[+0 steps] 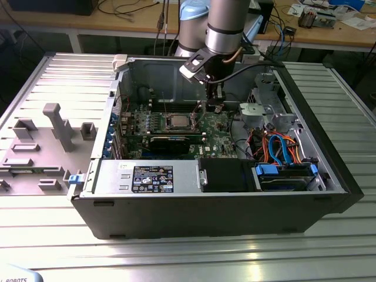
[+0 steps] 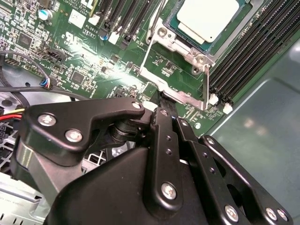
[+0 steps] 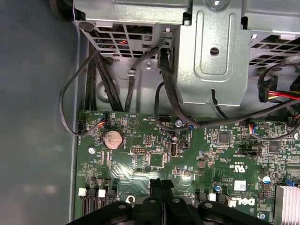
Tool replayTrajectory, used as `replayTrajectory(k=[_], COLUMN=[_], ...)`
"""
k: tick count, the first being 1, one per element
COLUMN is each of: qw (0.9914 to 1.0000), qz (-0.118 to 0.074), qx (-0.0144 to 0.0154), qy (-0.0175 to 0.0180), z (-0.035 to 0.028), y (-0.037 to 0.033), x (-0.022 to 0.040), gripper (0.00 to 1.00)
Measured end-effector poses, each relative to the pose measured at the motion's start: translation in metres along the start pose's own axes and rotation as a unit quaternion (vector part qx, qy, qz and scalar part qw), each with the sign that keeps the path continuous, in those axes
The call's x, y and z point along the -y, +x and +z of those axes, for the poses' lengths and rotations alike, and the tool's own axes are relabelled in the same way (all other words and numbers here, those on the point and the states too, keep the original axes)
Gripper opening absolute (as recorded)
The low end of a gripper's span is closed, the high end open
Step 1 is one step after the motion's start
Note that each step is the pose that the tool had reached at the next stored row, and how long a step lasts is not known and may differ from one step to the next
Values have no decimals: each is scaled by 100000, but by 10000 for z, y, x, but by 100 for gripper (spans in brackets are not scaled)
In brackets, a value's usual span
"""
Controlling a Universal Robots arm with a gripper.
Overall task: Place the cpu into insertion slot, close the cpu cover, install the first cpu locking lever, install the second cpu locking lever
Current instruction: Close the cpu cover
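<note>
Grey panel (image 1: pixel 53 135) lies on the ribbed desk (image 1: pixel 53 235) at the exterior view's left. Just beside it is the open computer case (image 1: pixel 235 217) with the green board (image 3: pixel 140 159) inside.

The cpu (image 2: pixel 206 16) is already seated flat in the slot (image 2: pixel 180 46) near the board's middle. The cover (image 2: pixel 174 90) looks raised and tilted off the slot, with board showing through its window, so it is not shut.

The hand (image 2: pixel 163 104) is next, toward the exterior view's right of the cpu. Its fingers (image 3: pixel 157 187) are pressed together with nothing between them, and the tip is at or touching the cover's free edge; contact is hard to confirm. A drive cage (image 3: pixel 211 61) and loose cables (image 1: pixel 279 147) sit further right.

Handling, as I judge it:
- **The cpu:** light, stiff and slick on top, with fragile contacts below. Leave it alone.
- **The cover:** thin springy sheet that pivots on its hinge. Push on the free-edge bar, not the thin side rails, which would flex. A closed fingertip could skid off the bare metal.
</note>
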State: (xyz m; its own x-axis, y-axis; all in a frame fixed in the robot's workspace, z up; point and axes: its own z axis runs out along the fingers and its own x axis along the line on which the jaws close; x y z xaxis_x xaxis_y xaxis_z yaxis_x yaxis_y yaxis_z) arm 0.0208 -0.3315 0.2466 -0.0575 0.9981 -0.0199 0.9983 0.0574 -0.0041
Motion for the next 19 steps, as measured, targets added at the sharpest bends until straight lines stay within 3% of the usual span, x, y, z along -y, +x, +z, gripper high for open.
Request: replayTrajectory(k=[19], qw=[100000], qz=[-1], qx=[-3], qy=[4], z=[1], y=[6], x=[100], gripper=[11])
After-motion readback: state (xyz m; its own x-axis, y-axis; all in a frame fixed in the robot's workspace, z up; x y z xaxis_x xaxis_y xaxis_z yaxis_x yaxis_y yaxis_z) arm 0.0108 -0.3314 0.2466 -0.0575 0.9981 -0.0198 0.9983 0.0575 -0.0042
